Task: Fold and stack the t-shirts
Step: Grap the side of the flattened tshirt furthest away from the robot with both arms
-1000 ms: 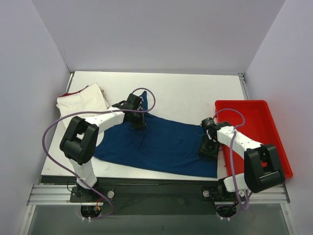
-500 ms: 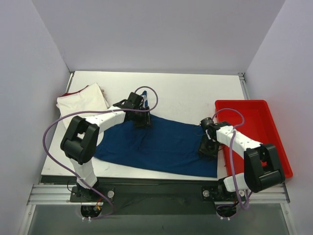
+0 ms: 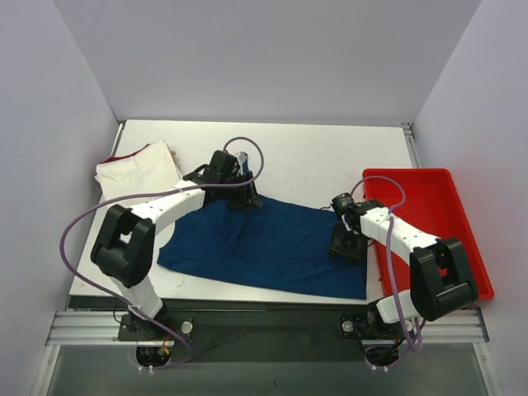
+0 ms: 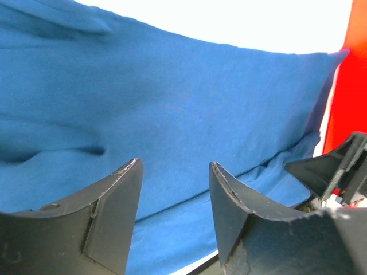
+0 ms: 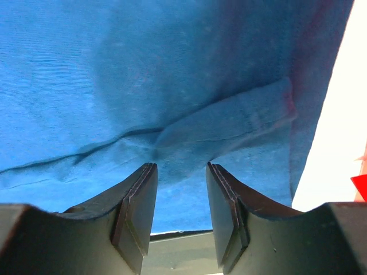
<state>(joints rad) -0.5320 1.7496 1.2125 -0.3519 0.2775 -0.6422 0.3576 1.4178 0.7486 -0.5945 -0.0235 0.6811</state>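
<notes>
The dark teal-blue t-shirt (image 3: 272, 247) lies spread out, a little wrinkled, across the middle of the table. The cream-white t-shirt with a red edge (image 3: 136, 169) lies folded at the back left. My left gripper (image 3: 246, 198) is low over the blue shirt's far edge; in the left wrist view (image 4: 175, 172) its jaws stand apart with mostly blue cloth (image 4: 172, 103) beyond them. My right gripper (image 3: 345, 246) is over the shirt's right part; in the right wrist view (image 5: 180, 177) its jaws are apart above a fold of the cloth (image 5: 218, 129).
The red plastic tray (image 3: 450, 206) stands at the right edge of the table, close beside the right arm, and also shows in the left wrist view (image 4: 350, 86). The table's front edge runs just below the shirt's hem (image 3: 272, 289). White walls enclose the table.
My left gripper has moved right and slightly back along the blue shirt's far edge. My right gripper has shifted a little to the left over the shirt.
</notes>
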